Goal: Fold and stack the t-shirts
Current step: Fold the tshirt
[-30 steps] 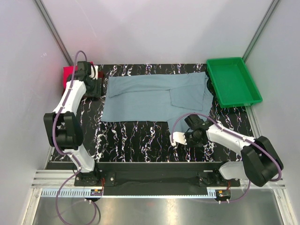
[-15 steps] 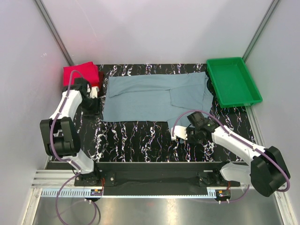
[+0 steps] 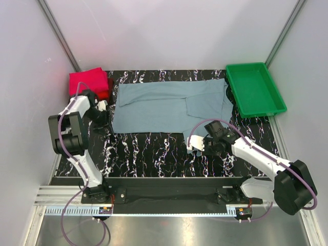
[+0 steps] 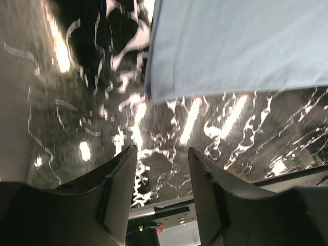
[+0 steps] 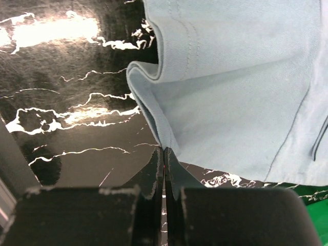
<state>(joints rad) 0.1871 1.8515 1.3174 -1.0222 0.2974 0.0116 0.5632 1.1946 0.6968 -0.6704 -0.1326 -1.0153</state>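
Observation:
The grey-blue t-shirt (image 3: 169,105) lies spread flat across the back of the table. It also shows in the left wrist view (image 4: 241,46) and the right wrist view (image 5: 241,87). A folded red and magenta-pink stack (image 3: 88,82) sits at the back left corner. My left gripper (image 3: 101,110) is open and empty over bare table just left of the shirt's near left corner; in its wrist view (image 4: 161,154) nothing is between the jaws. My right gripper (image 3: 191,145) is shut, its tips (image 5: 164,149) pinching the shirt's near hem corner, where the hem curls up.
A green plastic tray (image 3: 254,89) stands at the back right, just off the shirt's right edge. The table top (image 3: 154,154) is black with white marbling. Grey walls enclose left, back and right. A metal rail runs along the near edge.
My left gripper has drawn back from the red-pink stack toward the front, uncovering it, and now sits beside the shirt's left edge. My right gripper has shifted slightly toward the shirt's hem.

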